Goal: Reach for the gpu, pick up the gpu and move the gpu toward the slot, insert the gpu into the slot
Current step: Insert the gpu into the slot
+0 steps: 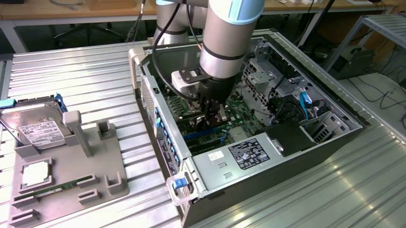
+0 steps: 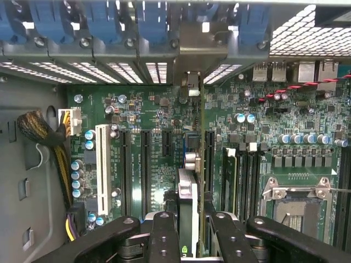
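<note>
My gripper (image 1: 212, 115) reaches down into the open computer case (image 1: 209, 166), over the green motherboard (image 1: 241, 118). It is shut on the gpu (image 1: 207, 124), a dark card held on edge between the black fingers (image 2: 164, 235). In the wrist view the gpu (image 2: 189, 186) shows edge-on, and its silver end bracket (image 2: 189, 52) lies against the rear panel among the blue clips. The card's lower edge runs in line with the blue slot (image 2: 192, 140), which shows just past the card's fan housing. I cannot tell whether the card is seated in it.
A white expansion slot (image 2: 102, 164) and black slots (image 2: 127, 170) lie to one side of the card, memory slots (image 2: 247, 181) and the CPU socket (image 2: 299, 203) to the other. Outside the case, a grey fixture (image 1: 70, 171) holds a hard drive (image 1: 38, 126) and a memory stick (image 1: 54, 190).
</note>
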You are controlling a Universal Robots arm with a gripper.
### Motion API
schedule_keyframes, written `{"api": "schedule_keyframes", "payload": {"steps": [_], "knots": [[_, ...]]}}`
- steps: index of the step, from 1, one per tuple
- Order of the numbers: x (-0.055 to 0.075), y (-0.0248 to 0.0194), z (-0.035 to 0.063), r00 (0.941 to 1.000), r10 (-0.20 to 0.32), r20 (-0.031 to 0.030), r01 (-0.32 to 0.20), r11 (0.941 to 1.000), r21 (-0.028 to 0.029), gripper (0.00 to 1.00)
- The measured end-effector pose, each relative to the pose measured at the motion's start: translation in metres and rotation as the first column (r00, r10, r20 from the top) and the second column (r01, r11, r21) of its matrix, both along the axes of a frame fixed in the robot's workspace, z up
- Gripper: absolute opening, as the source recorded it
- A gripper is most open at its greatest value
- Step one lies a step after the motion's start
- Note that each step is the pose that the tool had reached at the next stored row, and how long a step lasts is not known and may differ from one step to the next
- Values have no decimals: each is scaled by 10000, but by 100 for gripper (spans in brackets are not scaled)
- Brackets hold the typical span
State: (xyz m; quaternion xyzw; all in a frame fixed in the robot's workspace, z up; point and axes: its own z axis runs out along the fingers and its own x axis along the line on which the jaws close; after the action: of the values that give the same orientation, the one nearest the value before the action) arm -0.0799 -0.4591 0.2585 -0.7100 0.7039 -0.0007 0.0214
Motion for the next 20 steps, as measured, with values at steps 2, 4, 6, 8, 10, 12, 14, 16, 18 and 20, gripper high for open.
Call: {"api": "schedule_keyframes", "payload": {"steps": [2,4,6,8,10,12,14,16,18,20], "knots": [[0,0,0,10000,1,-1,-1,10000,0,27],[0,0,-1,10000,1,0,-1,10000,0,27],[-5,0,-16,10000,0,0,0,10000,1,27],[-5,0,-16,10000,0,-1,0,10000,-1,27],[-5,0,-16,10000,0,0,0,10000,0,27],[-4,0,-17,10000,0,0,0,10000,1,27],[-4,0,-16,10000,0,0,0,10000,0,27],[-5,0,-17,10000,1,-5,-1,10000,1,27],[-5,0,-17,10000,0,-30,0,10000,1,27],[-5,0,-16,10000,0,-45,0,10000,0,27]]}}
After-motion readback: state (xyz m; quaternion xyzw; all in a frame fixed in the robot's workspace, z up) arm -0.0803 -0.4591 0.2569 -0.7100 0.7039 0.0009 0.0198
